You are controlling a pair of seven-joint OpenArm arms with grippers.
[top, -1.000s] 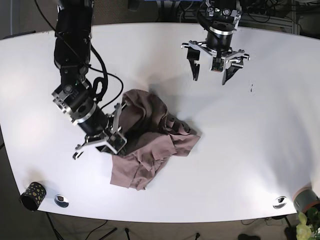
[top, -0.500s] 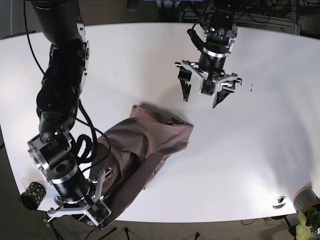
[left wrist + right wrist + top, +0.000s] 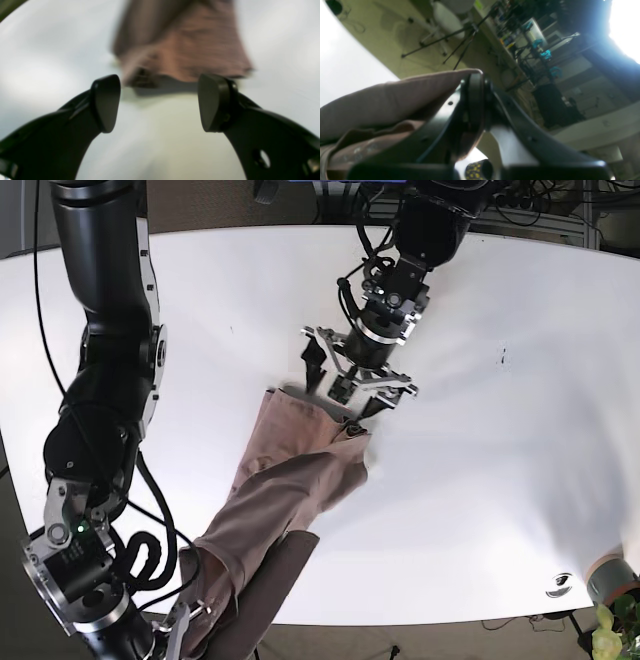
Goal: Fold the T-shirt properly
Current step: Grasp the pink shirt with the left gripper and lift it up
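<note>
A brownish-pink T-shirt (image 3: 285, 500) lies stretched in a long diagonal band across the white table (image 3: 520, 380), running from near the table's middle down to the front edge in the base view and hanging past that edge. The right gripper (image 3: 195, 620) is off the table at the bottom left of the base view, clenched on the lower end of the shirt; in the right wrist view the fabric (image 3: 382, 100) is pinched between the closed black fingers (image 3: 473, 100), bunched into a thick fold that drapes to the left of the claw, with the room's floor, tripod legs and shelving behind it. A small dark cup with yellow dots (image 3: 476, 171) shows at the bottom of that view. The left gripper (image 3: 355, 385) hangs over the upper end of the shirt, its jaws spread wide and holding nothing. In the left wrist view the two black pads (image 3: 106, 102) stand well apart above the white surface, and the blurred edge of the shirt (image 3: 185, 50) lies just beyond them, roughly centred on the gap. Whether the pads touch the cloth is not clear. A round metal fitting (image 3: 558, 585) sits near the table's front right corner.
</note>
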